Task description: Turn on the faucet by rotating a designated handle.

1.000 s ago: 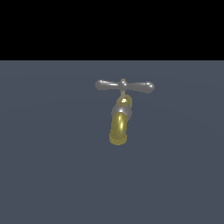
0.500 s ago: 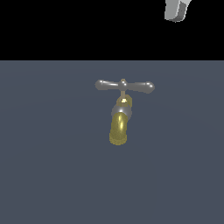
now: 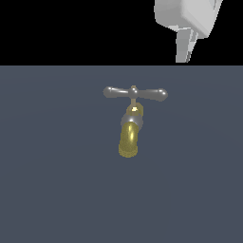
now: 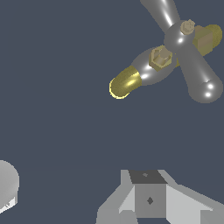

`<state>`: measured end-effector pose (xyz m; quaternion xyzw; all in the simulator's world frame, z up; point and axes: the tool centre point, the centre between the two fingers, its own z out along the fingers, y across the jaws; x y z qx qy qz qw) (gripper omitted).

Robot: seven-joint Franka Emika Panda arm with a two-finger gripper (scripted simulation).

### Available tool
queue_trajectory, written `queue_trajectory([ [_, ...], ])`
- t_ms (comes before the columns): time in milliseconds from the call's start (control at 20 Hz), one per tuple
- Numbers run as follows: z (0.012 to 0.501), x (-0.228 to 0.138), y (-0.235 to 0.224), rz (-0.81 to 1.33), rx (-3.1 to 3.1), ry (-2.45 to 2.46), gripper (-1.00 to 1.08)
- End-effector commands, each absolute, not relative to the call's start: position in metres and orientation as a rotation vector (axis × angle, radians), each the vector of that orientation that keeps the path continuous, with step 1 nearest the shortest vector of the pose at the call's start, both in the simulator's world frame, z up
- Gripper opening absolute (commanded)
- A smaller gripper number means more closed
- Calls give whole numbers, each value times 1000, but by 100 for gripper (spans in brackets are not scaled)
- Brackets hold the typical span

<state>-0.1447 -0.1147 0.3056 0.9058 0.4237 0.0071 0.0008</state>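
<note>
The faucet (image 3: 129, 138) stands mid-scene on the dark grey surface, its brass-yellow spout curving toward the camera. Its handle (image 3: 135, 93), a shiny grey T-bar with rounded knobs, lies level across the top. My gripper (image 3: 184, 58) hangs high at the exterior view's upper right, above and to the right of the handle and well apart from it. Its fingers (image 3: 183, 46) show as one narrow piece with no gap, holding nothing. In the wrist view the handle (image 4: 183, 48) crosses over the spout (image 4: 124, 82), far from the gripper (image 4: 146, 177).
The flat dark grey surface (image 3: 57, 190) spreads around the faucet, with black background above it. A rounded white part of the arm (image 4: 6, 186) shows at the wrist view's edge.
The gripper has come down into the exterior view from the upper right, from out of sight to a large white hand. The faucet and handle have not moved.
</note>
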Motion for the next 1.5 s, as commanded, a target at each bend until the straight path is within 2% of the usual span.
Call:
queue_trajectory([
  [0, 293, -134, -119, 19, 2806, 1404, -100],
  [800, 224, -73, -126, 4, 2573, 1795, -100],
  [1450, 199, -50, -122, 0, 2475, 1935, -100],
])
